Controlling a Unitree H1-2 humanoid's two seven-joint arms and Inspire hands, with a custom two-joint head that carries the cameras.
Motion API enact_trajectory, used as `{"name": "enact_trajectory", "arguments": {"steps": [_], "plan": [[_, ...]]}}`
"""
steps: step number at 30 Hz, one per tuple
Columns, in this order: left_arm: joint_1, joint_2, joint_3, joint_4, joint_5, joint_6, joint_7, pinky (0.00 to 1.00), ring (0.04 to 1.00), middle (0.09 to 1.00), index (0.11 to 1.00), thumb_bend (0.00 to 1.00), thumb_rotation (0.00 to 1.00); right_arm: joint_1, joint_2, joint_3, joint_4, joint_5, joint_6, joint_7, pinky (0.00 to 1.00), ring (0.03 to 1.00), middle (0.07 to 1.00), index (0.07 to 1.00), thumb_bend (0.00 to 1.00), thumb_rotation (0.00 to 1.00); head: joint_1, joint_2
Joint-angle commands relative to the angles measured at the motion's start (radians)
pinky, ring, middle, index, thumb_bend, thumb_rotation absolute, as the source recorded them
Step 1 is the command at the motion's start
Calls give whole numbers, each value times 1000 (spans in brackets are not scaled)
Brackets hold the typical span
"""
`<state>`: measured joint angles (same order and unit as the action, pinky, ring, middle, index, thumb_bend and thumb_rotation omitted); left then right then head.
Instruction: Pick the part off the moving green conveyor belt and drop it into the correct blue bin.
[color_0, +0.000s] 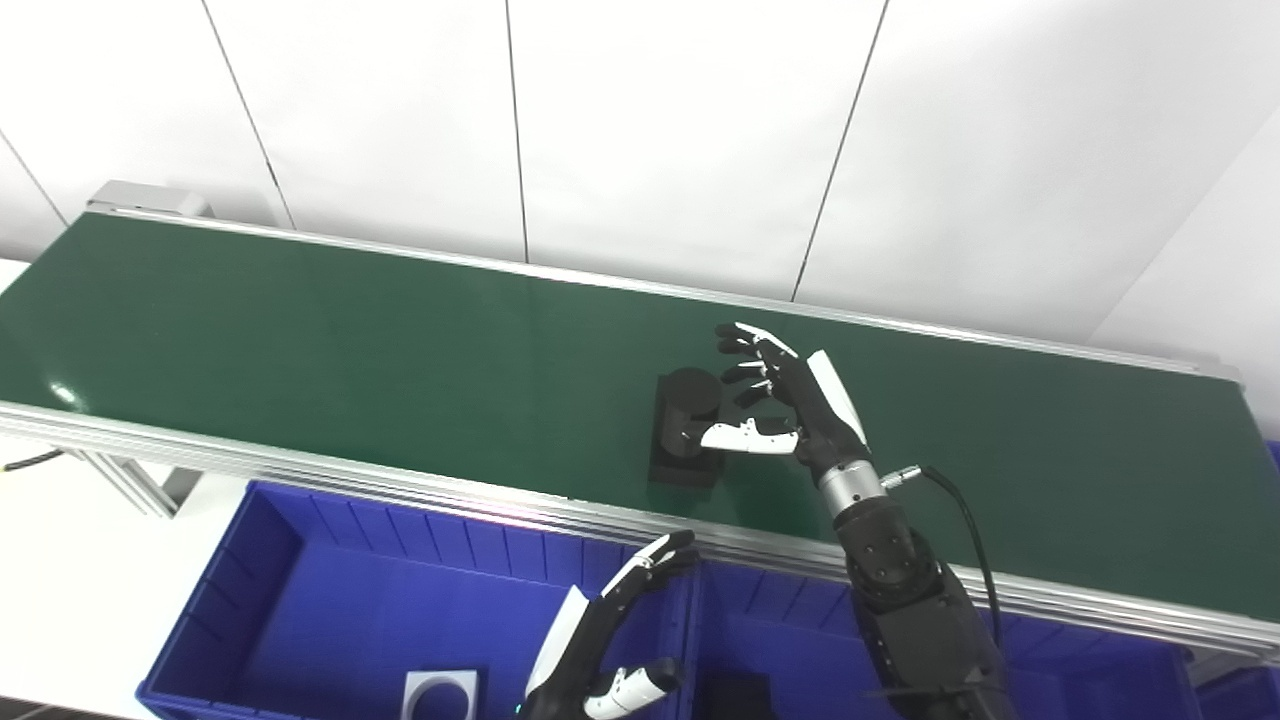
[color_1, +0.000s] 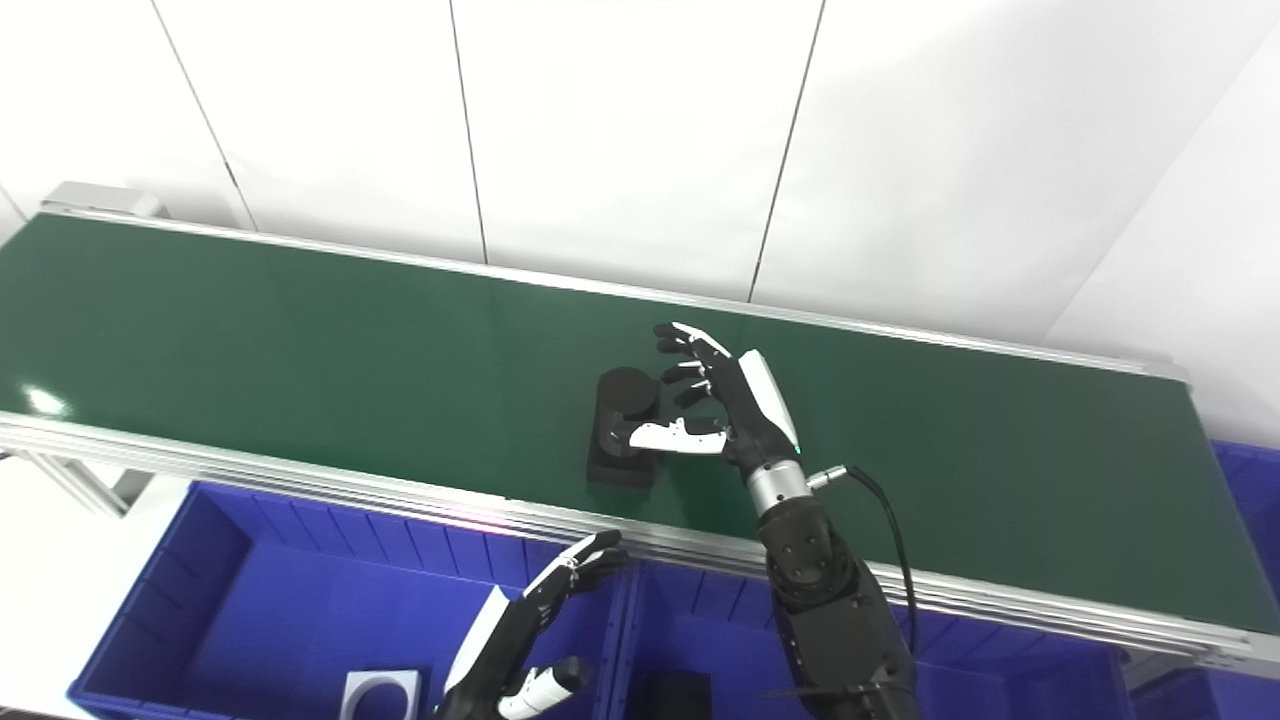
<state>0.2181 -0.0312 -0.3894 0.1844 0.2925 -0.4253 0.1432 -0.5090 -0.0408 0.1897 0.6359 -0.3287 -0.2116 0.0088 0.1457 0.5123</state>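
- On green conveyor belt (color_0: 400, 330): black part (color_0: 685, 430), near the front edge, cylinder standing on a flat base.
- Just right of the part: right hand (color_0: 790, 400), fingers spread wide, thumb lying across the part's front, nothing gripped.
- Over left blue bin (color_0: 300, 590): left hand (color_0: 610, 630), fingers apart, empty.
- Inside that bin: white piece (color_0: 440, 693) with round hole.
- Next to it, second blue bin (color_0: 760, 640), dark object (color_0: 735, 695) inside.

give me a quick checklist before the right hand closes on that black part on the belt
1. Right hand open beside the black part: ok.
2. Thumb across the part's near side, fingers on its far side: ok.
3. Firm contact with the part: cannot tell.
4. Part inside the green conveyor belt edges: ok.
5. Left hand away from the pick, over the blue bin: ok.
6. Which bin is correct: cannot tell; the left one holds a white part, the next a dark one.
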Motion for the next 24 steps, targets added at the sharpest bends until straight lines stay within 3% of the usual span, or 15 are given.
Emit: {"name": "enact_trajectory", "arguments": {"steps": [1,6,10,11,12,14,18,24], "plan": [[8,-48,-27,-37,5,-44,24,851,844,841,882,896,930,-44,14,-1,-10,12,3,-9,607,726,841,824,1000,351,0,3],[14,-50,-24,-47,10,-44,22,852,841,839,884,891,932,-47,17,15,4,-12,17,-19,581,713,821,805,1000,332,-2,6],[17,-52,-15,-52,8,-39,8,859,844,842,889,910,940,-51,22,25,35,-23,9,-41,503,615,711,718,950,236,-6,8],[18,-52,-15,-52,1,-40,6,857,844,841,887,918,937,-51,22,28,38,-27,12,-47,487,571,658,682,902,176,-7,8],[18,-52,-14,-53,-4,-40,3,857,846,842,887,913,930,-51,22,32,40,-33,15,-55,455,517,546,584,681,72,-9,7],[19,-51,-12,-54,-3,-39,1,853,847,841,887,922,934,-50,21,38,42,-40,15,-66,370,422,475,517,553,11,-11,7],[19,-48,-11,-55,4,-38,0,851,845,841,885,924,939,-48,17,49,45,-48,8,-75,288,346,447,509,527,0,-16,7],[20,-49,-10,-54,1,-38,0,847,846,843,888,914,938,-45,9,49,32,-41,8,-67,290,351,453,501,527,0,-18,5]]}}
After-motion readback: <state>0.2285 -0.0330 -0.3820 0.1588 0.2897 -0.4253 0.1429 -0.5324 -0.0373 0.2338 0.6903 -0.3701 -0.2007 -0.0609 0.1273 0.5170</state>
